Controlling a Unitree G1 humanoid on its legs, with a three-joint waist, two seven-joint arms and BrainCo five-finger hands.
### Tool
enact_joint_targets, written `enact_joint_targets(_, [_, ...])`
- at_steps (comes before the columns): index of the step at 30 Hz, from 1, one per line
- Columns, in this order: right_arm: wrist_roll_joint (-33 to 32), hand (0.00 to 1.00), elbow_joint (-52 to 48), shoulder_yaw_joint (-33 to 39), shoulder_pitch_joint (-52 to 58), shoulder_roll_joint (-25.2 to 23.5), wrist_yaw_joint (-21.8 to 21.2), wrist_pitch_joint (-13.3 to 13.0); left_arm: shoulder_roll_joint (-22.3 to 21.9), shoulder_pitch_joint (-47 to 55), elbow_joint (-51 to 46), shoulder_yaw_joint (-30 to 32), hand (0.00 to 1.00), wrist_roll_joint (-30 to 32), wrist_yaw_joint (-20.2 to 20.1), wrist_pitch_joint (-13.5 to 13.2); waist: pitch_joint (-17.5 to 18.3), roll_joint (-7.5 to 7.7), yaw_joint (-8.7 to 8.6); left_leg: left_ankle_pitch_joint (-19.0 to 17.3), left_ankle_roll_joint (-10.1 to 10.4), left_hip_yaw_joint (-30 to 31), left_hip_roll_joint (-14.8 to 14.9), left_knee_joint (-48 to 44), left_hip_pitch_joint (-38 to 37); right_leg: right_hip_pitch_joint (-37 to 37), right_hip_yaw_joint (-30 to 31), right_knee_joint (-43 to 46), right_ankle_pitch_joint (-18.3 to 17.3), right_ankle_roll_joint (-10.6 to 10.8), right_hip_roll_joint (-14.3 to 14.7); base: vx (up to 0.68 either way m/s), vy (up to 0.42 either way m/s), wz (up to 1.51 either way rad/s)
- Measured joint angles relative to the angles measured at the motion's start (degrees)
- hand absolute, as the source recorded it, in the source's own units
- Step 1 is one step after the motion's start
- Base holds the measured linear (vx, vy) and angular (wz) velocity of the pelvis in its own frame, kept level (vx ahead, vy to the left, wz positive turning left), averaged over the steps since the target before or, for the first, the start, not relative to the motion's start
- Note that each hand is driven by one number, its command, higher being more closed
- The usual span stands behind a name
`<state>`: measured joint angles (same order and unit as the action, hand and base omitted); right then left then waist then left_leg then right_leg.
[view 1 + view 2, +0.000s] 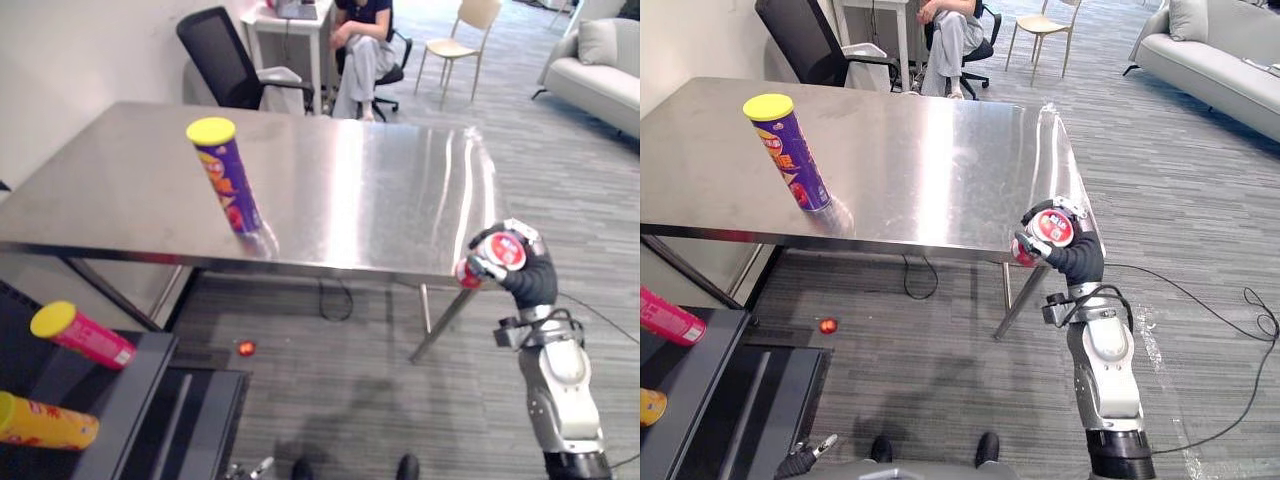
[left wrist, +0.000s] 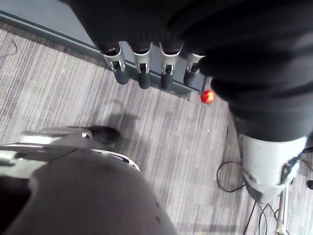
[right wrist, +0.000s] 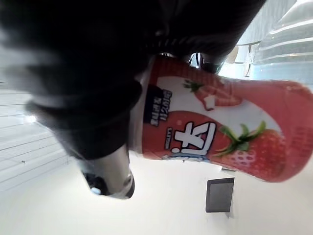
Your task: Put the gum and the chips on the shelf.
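Note:
A purple chips can (image 1: 228, 178) with a yellow lid stands upright on the steel table (image 1: 380, 190), left of its middle. My right hand (image 1: 527, 277) is raised off the table's front right corner, shut on a red strawberry gum bottle (image 1: 505, 252); the right wrist view has the gum bottle (image 3: 220, 127) lying across the fingers. My left hand (image 2: 143, 78) hangs over the grey floor with straight fingers and holds nothing. The dark shelf (image 1: 130, 370) is at the lower left.
A pink can (image 1: 85, 335) and a yellow can (image 1: 45, 422) stand on the shelf. A small red thing (image 1: 246, 348) lies on the floor under the table. Behind the table are a black office chair (image 1: 225, 60), a seated person (image 1: 360, 50) and a sofa (image 1: 600, 70).

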<state>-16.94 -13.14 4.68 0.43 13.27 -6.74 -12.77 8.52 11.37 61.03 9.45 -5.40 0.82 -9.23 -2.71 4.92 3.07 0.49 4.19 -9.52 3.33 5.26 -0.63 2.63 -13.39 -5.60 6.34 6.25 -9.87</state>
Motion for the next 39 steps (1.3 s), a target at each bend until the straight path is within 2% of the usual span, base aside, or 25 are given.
enact_joint_targets(5, [0.0,1.00,0.0,1.1,1.4,-0.6,0.2,0.0,-0.6,0.3,0.5,0.0,0.00,0.0,-0.1,0.0,1.0,-0.92,-0.03,-0.9,-0.1,-1.0,-0.1,-0.5,-0.6,-0.3,1.0,-0.1,0.0,0.0,-0.1,0.00,0.000,-0.09])
enact_joint_targets(10, [0.1,1.00,0.1,2.4,2.2,-0.8,0.9,0.0,-0.7,0.8,0.5,0.0,0.00,0.0,-0.8,0.6,1.2,-1.35,-0.75,-1.1,0.0,-0.9,-0.1,-0.6,-1.7,-1.5,1.0,-0.2,-0.3,0.2,0.0,0.00,0.000,0.00])
enact_joint_targets(13, [1.1,1.00,0.7,2.4,2.5,-0.8,1.2,0.0,-1.1,1.0,0.5,0.1,0.00,0.0,-1.1,0.7,1.1,-1.54,-0.77,-3.9,0.1,-0.7,0.6,-5.2,-0.5,-0.7,1.0,3.9,-2.5,-0.2,-0.3,0.00,0.000,0.00])
enact_joint_targets(16, [1.3,1.00,5.0,0.0,0.5,-0.8,1.4,0.0,-1.1,1.1,0.5,0.1,0.00,-0.6,-1.2,1.0,0.1,-2.26,-0.66,-8.8,0.0,0.8,2.5,-16.1,3.9,1.1,0.7,11.1,-6.1,-0.9,-0.1,-0.03,-0.014,0.09])
enact_joint_targets(17, [1.3,1.00,6.7,-1.6,-0.6,-0.8,1.5,0.1,-1.2,1.1,0.5,0.4,0.00,-0.8,-1.3,1.0,-0.2,-2.35,-0.47,-9.1,0.1,1.2,2.9,-17.3,4.6,1.0,0.2,11.5,-6.5,-1.1,0.1,-0.07,-0.048,0.29])
enact_joint_targets(20, [1.1,1.00,10.9,-7.1,-6.0,-0.8,1.6,0.3,-1.7,-0.1,0.4,1.8,0.00,-1.7,-1.4,1.1,-2.2,-2.85,0.64,-8.0,0.8,6.1,3.4,-18.1,8.2,1.1,-4.3,11.6,-6.9,-1.8,0.8,-0.08,-0.080,0.74])
enact_joint_targets(22, [1.1,1.00,11.8,-9.4,-9.2,-0.8,2.0,0.3,-2.0,-1.3,-0.3,1.7,0.00,-3.5,-1.4,1.0,-2.9,-3.04,1.05,-4.3,1.9,12.6,2.8,-14.9,11.1,1.7,-10.8,12.0,-7.7,-3.0,0.6,-0.12,-0.143,1.69])
enact_joint_targets(23, [1.1,1.00,11.8,-9.7,-11.3,-0.7,2.5,0.3,-2.2,-2.2,-1.1,1.4,0.00,-4.0,-1.3,1.1,-3.5,-3.77,2.01,-1.7,2.4,15.3,3.0,-10.1,11.6,2.4,-15.2,13.0,-8.3,-3.9,0.8,-0.12,-0.169,1.90])
enact_joint_targets(24, [1.2,1.00,11.8,-9.6,-12.6,-0.7,2.7,0.3,-2.1,-2.8,-1.3,1.1,0.00,-5.4,-1.2,1.1,-4.1,-3.61,2.72,-2.6,0.8,12.3,4.4,-4.4,11.3,2.1,-19.5,11.9,-8.7,-4.7,0.8,-0.12,-0.188,1.91])
enact_joint_targets(25, [1.3,1.00,11.8,-9.3,-13.2,-0.6,2.8,0.3,-2.1,-3.1,-1.3,1.2,0.00,-5.5,-1.1,1.1,-4.2,-3.00,2.73,-3.8,-1.7,8.2,5.2,-3.1,11.7,2.0,-22.0,11.2,-8.8,-5.0,0.4,-0.12,-0.173,2.20])
enact_joint_targets(26, [1.4,1.00,11.8,-6.9,-14.4,-0.3,3.0,0.3,-2.1,-4.1,-1.2,1.4,0.00,-5.5,-1.2,1.1,-5.1,-3.49,2.32,-2.4,-4.8,-4.3,7.3,-7.5,15.0,1.7,-28.4,11.1,-9.7,-6.4,-1.4,-0.09,-0.104,1.91])
enact_joint_targets(28, [2.3,1.00,11.7,-2.5,-13.6,0.2,4.6,0.3,-2.5,-4.3,-1.1,1.3,0.00,-5.5,-1.4,1.3,-5.9,-4.17,1.57,-0.6,-6.5,-17.7,8.3,-14.7,15.8,0.7,-35.5,11.5,-10.0,-6.6,-3.1,-0.06,-0.055,2.09])
enact_joint_targets(29, [2.8,1.00,11.7,-0.5,-12.8,0.6,5.1,0.3,-3.0,-3.7,-1.1,1.3,0.00,-5.5,-1.3,1.7,-5.9,-5.08,1.51,0.3,-6.3,-20.9,8.3,-15.5,14.0,-0.2,-38.2,11.6,-9.8,-6.3,-3.3,-0.01,0.001,1.77])
enact_joint_targets(31, [3.5,1.00,11.1,2.8,-11.2,1.7,5.5,0.3,-4.1,-2.5,-0.7,1.5,0.00,-5.5,-1.6,2.2,-6.0,-7.36,1.49,-0.1,-4.9,-23.0,7.7,-13.3,10.6,-1.6,-43.4,12.0,-9.7,-6.2,-3.2,0.00,0.059,1.32])
enact_joint_targets(32, [3.6,1.00,11.1,3.8,-11.1,1.4,5.5,0.6,-4.1,-2.4,-0.5,1.8,0.00,-5.5,-1.8,2.3,-6.3,-7.52,1.71,-0.1,-4.9,-23.2,7.5,-13.0,10.6,-2.1,-44.5,12.0,-9.7,-5.8,-3.3,-0.07,0.096,0.86])
enact_joint_targets(35, [4.4,1.00,8.3,4.2,-8.8,-0.2,5.1,0.9,-4.3,-1.3,-0.1,3.5,0.00,-5.5,-2.4,2.4,-6.3,-6.72,1.59,0.3,-4.3,-22.1,5.6,-8.5,9.5,-3.7,-47.5,11.3,-8.9,-4.3,-3.4,-0.10,0.158,0.55])
enact_joint_targets(36, [4.7,1.00,7.8,4.3,-7.8,-1.2,5.1,0.9,-4.2,-1.2,-0.1,4.3,0.00,-5.3,-2.4,2.4,-6.0,-6.10,1.47,1.5,-4.6,-21.2,4.2,-5.9,9.3,-3.9,-48.4,10.5,-8.3,-3.4,-3.5,-0.08,0.142,0.45])
enact_joint_targets(39, [4.7,1.00,7.6,5.3,-6.5,-2.3,5.3,0.9,-4.2,-1.2,-0.7,5.1,0.00,-4.5,-2.3,2.3,-5.5,-5.59,1.19,4.4,-5.2,-19.0,1.8,-0.6,9.1,-3.9,-51.0,9.6,-7.3,-2.4,-3.7,-0.07,0.080,0.49])
